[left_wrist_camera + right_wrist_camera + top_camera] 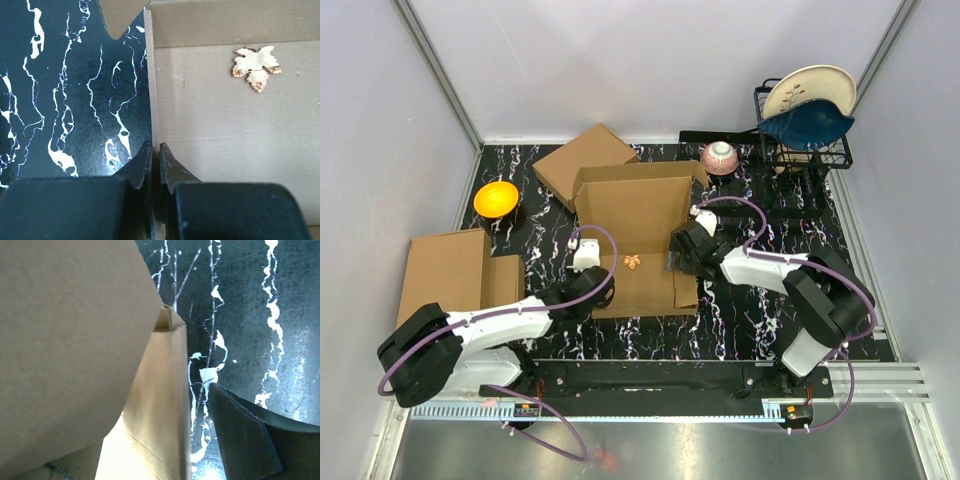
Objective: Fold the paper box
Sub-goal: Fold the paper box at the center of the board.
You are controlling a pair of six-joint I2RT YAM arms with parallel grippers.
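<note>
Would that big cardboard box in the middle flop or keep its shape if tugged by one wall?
Probably light: the paper box is thin, open cardboard. Likely to hinge at its creases rather than stay rigid, as the wall pinched by the left gripper stands on a fold. It may slide on the glossy table.

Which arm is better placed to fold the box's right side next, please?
Probably right: the right gripper is open beside the right flap of the paper box; the left gripper grips its left wall.
</note>
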